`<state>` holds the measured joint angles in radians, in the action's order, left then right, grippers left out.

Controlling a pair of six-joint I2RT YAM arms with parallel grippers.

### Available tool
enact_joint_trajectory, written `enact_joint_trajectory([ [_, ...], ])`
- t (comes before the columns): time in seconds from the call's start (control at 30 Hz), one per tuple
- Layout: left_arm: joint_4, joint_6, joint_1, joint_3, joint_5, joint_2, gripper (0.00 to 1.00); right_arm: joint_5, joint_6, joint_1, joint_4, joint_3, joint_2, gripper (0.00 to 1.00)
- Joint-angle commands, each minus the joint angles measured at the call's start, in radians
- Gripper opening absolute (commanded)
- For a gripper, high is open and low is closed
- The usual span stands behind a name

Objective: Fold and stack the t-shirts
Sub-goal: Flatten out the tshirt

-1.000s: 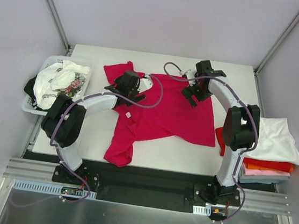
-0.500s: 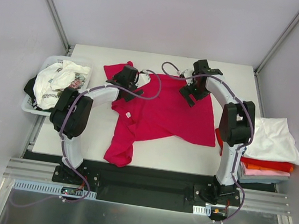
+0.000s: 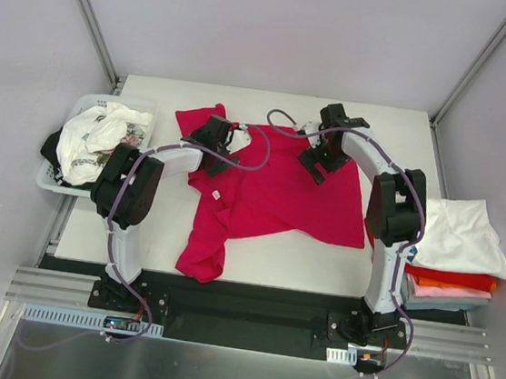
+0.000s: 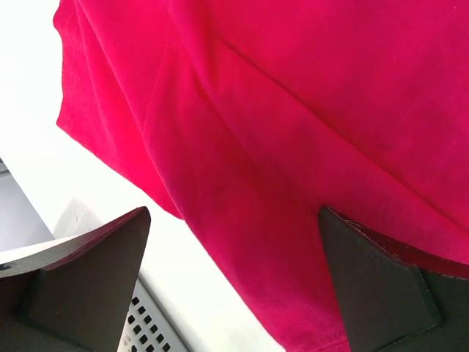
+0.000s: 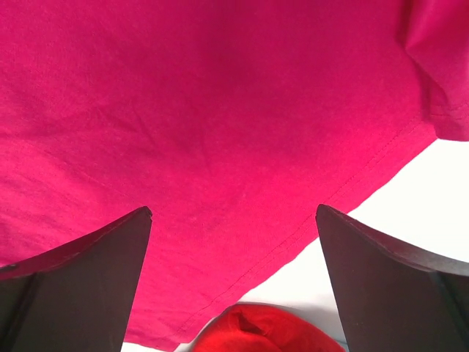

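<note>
The crimson shirt is lying open but rumpled across the middle of the worktop. One sleeve is reaching toward the far left, and a bunched part is trailing down to the near edge.

You are holding the left end effector over the far left part of this shirt, by the sleeve. Its fingers are standing spread wide and gripping nothing. In the left wrist view, folds of crimson cloth are running below the gap, with bare white worktop beside the cloth's edge.

You are holding the right end effector over the far right part of the same shirt, likewise spread wide with nothing between the tips. In its wrist view the hem is crossing under the gap, and a patch of red cloth is showing at the bottom. Whether either end effector is touching the cloth, you cannot tell from these views.

A basket is sitting just off the worktop's left side, holding a crumpled printed white shirt over a dark shirt. To the right of the worktop a stack of folded shirts is resting, with a white shirt lying on top and red, orange and pink layers showing beneath.
</note>
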<state>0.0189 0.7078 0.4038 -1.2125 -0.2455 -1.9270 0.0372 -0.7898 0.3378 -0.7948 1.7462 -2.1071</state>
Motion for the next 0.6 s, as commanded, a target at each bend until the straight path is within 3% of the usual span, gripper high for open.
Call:
enact_joint_trajectory([
  [0.0, -0.014, 0.032, -0.013, 0.025, -0.032, -0.003, 0.99, 0.032, -0.002, 0.017, -0.02, 0.024, -0.028, 1.0],
  [0.57, -0.014, 0.045, -0.02, 0.021, -0.051, -0.003, 0.99, 0.029, -0.051, 0.024, -0.018, 0.035, -0.083, 1.0],
])
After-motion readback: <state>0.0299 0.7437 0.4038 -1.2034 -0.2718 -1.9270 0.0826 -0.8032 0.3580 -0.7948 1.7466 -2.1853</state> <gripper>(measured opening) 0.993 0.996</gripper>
